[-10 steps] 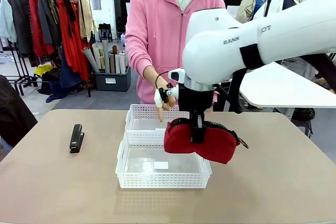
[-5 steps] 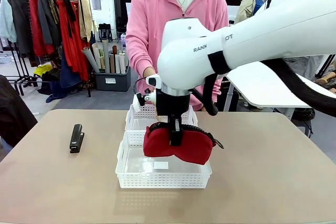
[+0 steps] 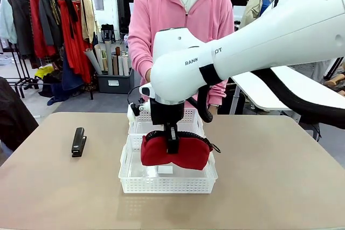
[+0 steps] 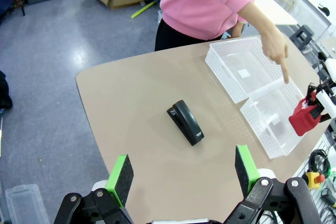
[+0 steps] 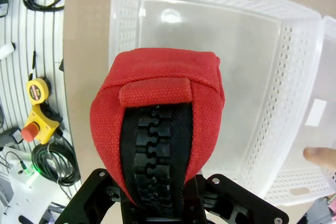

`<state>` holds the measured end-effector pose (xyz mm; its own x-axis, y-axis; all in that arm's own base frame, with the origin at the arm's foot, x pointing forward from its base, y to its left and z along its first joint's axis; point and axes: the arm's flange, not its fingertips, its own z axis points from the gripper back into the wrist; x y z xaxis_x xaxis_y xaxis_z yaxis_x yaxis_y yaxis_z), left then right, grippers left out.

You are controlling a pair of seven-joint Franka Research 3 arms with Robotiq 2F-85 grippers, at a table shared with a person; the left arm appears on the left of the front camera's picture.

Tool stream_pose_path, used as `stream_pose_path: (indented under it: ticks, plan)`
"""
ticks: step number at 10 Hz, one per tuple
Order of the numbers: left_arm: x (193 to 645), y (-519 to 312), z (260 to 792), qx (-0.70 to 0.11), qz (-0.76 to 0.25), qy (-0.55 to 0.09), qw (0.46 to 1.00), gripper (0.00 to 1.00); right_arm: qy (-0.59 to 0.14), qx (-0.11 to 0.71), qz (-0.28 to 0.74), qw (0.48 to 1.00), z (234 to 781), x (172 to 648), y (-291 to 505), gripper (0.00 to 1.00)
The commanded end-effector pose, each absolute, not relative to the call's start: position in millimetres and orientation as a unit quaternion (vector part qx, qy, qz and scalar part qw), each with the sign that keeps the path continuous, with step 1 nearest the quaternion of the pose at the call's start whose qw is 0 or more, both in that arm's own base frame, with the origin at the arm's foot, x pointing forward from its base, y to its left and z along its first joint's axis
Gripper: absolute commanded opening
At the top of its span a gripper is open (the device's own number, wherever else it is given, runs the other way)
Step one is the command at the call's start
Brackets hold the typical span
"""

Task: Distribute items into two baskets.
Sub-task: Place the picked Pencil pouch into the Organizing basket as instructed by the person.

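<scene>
Above the near basket [image 3: 129, 179], the right gripper [image 3: 172, 145] sits farther left than a second ago, clenched on the red pouch [image 3: 188, 154], whose long axis runs left-right. The left gripper [image 4: 182, 169] is spread, empty, over the stapler [image 3: 78, 141].

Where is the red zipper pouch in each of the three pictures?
Front view: the soft red fabric pouch hangs in the middle, over the nearer white lattice plastic basket.
Left wrist view: the pouch is small, at the far right edge, over that basket.
Right wrist view: the pouch is big, bottom middle, zipper facing the camera, basket behind.
Shared landmark: that white basket under the pouch.
</scene>
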<state>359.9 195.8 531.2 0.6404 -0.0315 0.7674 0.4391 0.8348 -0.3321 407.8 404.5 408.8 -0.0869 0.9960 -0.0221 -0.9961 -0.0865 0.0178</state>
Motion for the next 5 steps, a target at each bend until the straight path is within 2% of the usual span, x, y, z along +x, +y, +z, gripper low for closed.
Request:
stream_pose_path:
  ticks: [1,5]
  plan:
    - [361,197,530,-0.259,-0.141,-0.413,0.862,1.00,0.000,-0.021,0.728,0.686,404,412,411,0.00]
    - [361,197,530,-0.259,-0.141,-0.413,0.862,1.00,-0.019,-0.035,0.724,0.688,372,417,409,0.00]
